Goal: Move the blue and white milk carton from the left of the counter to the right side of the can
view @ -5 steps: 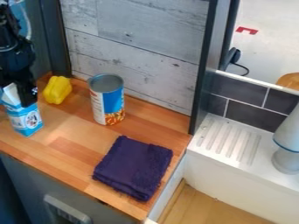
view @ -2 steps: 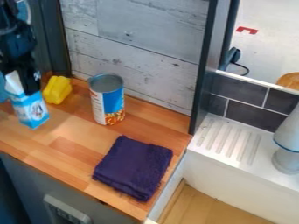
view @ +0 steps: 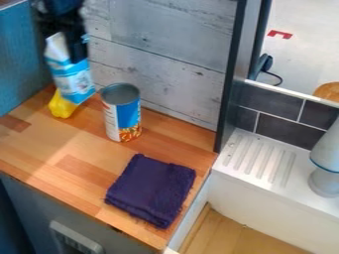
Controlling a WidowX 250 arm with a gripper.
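At the upper left, the black gripper [view: 65, 47] is shut on a blue and white carton [view: 73, 82], gripping its white top. The carton hangs slightly tilted above the wooden counter and partly covers a yellow object [view: 61, 107] behind it. Just right of the carton stands an open-looking can [view: 122, 116] with a blue and white label. A folded dark purple cloth [view: 151, 189] lies on the counter nearer the front edge.
Grey wood-look panelling [view: 159, 59] rises behind the wooden counter [view: 73, 166]. A dark upright post [view: 233, 74] stands at the counter's right corner. Beyond it are a white ridged drainer [view: 259, 158] and a pale grey object [view: 325, 163] at the right edge.
The gripper has moved right and upward, lifting the carton off the counter and in front of the yellow object. The can, cloth and yellow object have stayed in place.
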